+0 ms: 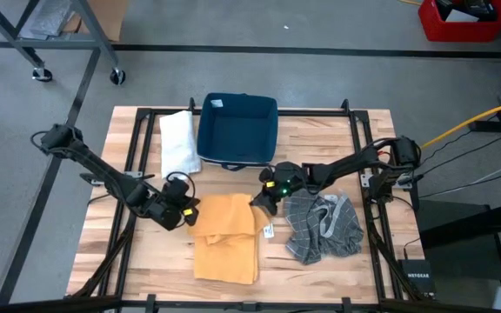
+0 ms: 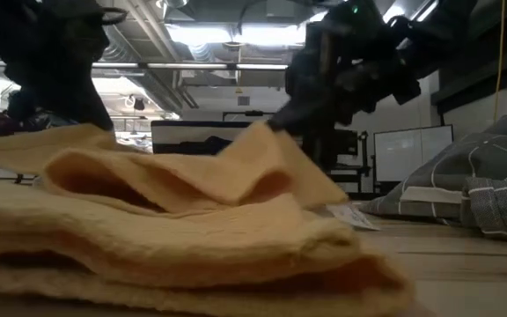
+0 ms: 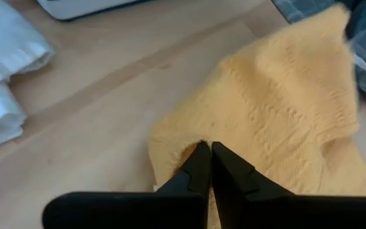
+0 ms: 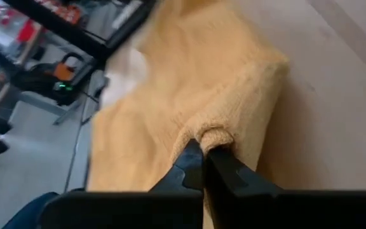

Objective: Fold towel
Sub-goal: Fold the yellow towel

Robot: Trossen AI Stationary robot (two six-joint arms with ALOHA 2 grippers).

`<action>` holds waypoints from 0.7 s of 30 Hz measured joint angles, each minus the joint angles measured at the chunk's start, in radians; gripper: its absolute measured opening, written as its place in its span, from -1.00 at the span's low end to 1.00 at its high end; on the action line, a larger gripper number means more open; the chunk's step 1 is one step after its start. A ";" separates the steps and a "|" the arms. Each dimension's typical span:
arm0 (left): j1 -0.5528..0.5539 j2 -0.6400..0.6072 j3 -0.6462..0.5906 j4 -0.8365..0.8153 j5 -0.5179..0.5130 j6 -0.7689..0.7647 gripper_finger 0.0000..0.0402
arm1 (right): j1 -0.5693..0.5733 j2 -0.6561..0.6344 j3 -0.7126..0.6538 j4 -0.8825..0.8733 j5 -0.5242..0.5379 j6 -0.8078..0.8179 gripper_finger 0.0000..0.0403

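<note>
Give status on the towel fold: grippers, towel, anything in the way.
Left gripper and right gripper both shut on yellow towel, one at each top corner. Towel partly folded, corners lifted. Grey cloth close beside it, on the right.

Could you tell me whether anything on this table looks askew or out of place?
The grey checked cloth lies crumpled in a heap right of the yellow knitted towel, unlike the white folded cloth lying neatly beside the dark blue bin. The yellow towel is only part-folded, pinched by the left hand and right hand.
</note>
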 joint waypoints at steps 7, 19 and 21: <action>-0.025 0.000 0.000 0.000 -0.123 0.003 -1.00 | -0.003 -0.093 0.000 0.002 0.088 -0.080 -0.99; -0.007 0.000 0.000 0.027 -0.059 0.164 -0.99 | -0.014 -0.127 0.000 -0.189 0.158 -0.106 -0.98; -0.007 0.000 0.000 0.022 -0.037 0.149 -0.96 | -0.014 -0.127 0.000 -0.248 0.158 -0.106 -0.95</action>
